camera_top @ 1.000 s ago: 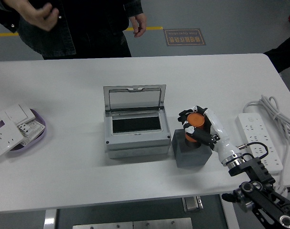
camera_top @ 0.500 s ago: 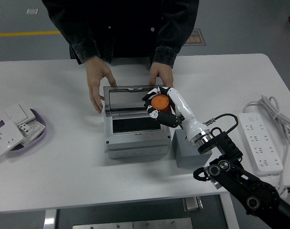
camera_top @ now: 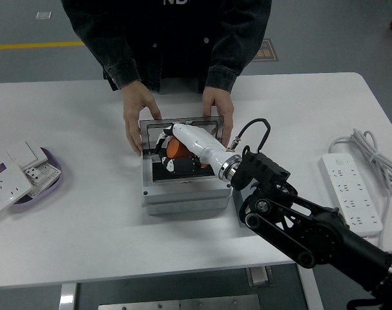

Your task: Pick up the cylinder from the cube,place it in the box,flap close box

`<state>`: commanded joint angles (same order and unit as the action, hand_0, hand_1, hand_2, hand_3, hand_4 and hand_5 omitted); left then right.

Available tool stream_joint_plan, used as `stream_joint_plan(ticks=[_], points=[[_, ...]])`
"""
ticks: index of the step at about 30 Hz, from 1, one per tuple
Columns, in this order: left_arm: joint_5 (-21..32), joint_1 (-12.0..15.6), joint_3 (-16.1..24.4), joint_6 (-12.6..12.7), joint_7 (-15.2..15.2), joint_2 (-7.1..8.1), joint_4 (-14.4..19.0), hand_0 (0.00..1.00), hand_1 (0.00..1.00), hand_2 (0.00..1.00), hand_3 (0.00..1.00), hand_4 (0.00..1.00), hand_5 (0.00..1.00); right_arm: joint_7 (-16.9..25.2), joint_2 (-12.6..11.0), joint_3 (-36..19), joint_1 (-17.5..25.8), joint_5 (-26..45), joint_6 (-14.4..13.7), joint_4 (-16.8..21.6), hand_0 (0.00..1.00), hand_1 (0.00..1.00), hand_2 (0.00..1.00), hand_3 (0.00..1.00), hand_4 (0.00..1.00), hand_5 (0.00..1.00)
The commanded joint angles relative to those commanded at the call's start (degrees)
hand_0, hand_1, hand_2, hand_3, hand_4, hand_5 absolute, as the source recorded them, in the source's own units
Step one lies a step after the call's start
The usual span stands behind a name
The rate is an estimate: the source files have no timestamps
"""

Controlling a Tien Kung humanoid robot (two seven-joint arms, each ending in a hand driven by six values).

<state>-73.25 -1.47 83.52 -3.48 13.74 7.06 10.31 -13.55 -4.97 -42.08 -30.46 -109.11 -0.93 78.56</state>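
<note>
The grey box (camera_top: pixel 183 194) sits mid-table with its clear lid (camera_top: pixel 183 129) raised at the back. My right hand (camera_top: pixel 172 154) reaches in from the right and is inside the box opening, fingers wrapped around the orange cylinder (camera_top: pixel 177 150). The dark grey cube (camera_top: pixel 237 205) is just right of the box, almost hidden behind my forearm. A person at the far side holds the lid's two rear corners, one hand (camera_top: pixel 139 113) on the left and one hand (camera_top: pixel 219 108) on the right. My left arm is out of sight.
A purple dish (camera_top: pixel 53 184) with white switch plates lies at the left edge. A white power strip (camera_top: pixel 350 194) with its cable rests at the right. My black right arm (camera_top: pixel 312 229) crosses the front right of the table.
My right hand lifted the cylinder off the cube and carried it left, down into the box. The person stepped up and put both hands on the lid.
</note>
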Motion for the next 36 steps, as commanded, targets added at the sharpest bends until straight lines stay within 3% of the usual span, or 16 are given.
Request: stream_joint_plan(ticks=[9, 10, 15, 16, 21, 22, 27, 28, 36], points=[[-0.2, 0.0, 0.0, -0.1, 0.0, 0.09, 0.0, 0.634, 0.66, 0.582, 0.658, 0.715, 0.33, -1.3, -0.4, 1.0, -1.7, -5.3, 2.6, -0.7, 0.16, 0.285, 0.358, 0.35, 0.006, 0.002], [-0.2, 0.0, 0.0, -0.1, 0.0, 0.1, 0.0, 0.634, 0.66, 0.582, 0.658, 0.717, 0.335, -1.3, -0.5, 1.1, -1.8, -5.5, 2.8, -0.8, 0.207, 0.325, 0.415, 0.455, 0.111, 0.002], [-0.2, -0.1, 0.0, -0.1, -0.1, 0.21, 0.0, 0.634, 0.66, 0.582, 0.658, 0.717, 0.335, -0.7, -0.7, 1.1, -2.4, -5.9, 3.6, -1.1, 0.207, 0.325, 0.415, 0.455, 0.111, 0.002], [-0.3, -0.1, 0.0, -0.1, -0.1, 0.23, 0.0, 0.634, 0.66, 0.583, 0.659, 0.718, 0.335, -0.6, -0.7, 1.1, -2.4, -5.9, 3.7, -1.2, 0.626, 0.621, 0.575, 0.623, 0.477, 0.002], [-0.3, -0.1, 0.0, -0.1, -0.2, 0.27, 0.0, 0.634, 0.66, 0.583, 0.659, 0.718, 0.335, -0.6, -0.9, 1.4, -2.8, -5.1, 4.2, -1.5, 0.626, 0.621, 0.575, 0.623, 0.477, 0.002], [-0.3, -0.1, -0.1, -0.1, -0.2, 0.27, 0.0, 0.634, 0.659, 0.582, 0.658, 0.719, 0.339, -0.7, -0.9, 1.6, -2.9, -4.9, 4.4, -1.6, 0.66, 0.657, 0.672, 0.683, 0.566, 0.033], [0.2, -0.2, -0.7, -0.2, -0.5, 0.35, 0.0, 0.634, 0.659, 0.582, 0.658, 0.719, 0.339, -1.0, -1.2, 2.3, -3.4, -3.9, 4.9, -1.8, 0.66, 0.657, 0.672, 0.683, 0.566, 0.033], [0.4, -0.2, -1.0, -0.2, -0.6, 0.38, 0.0, 0.634, 0.658, 0.583, 0.656, 0.72, 0.342, -1.1, -1.3, 2.4, -3.6, -3.8, 4.9, -1.8, 0.698, 0.671, 0.687, 0.699, 0.591, 0.14], [2.3, -0.3, -3.4, -0.4, -1.7, 0.55, 0.0, 0.634, 0.658, 0.583, 0.656, 0.719, 0.342, -1.5, -1.9, 2.8, -4.1, -3.3, 5.3, -1.7, 0.719, 0.677, 0.694, 0.709, 0.633, 0.144]])
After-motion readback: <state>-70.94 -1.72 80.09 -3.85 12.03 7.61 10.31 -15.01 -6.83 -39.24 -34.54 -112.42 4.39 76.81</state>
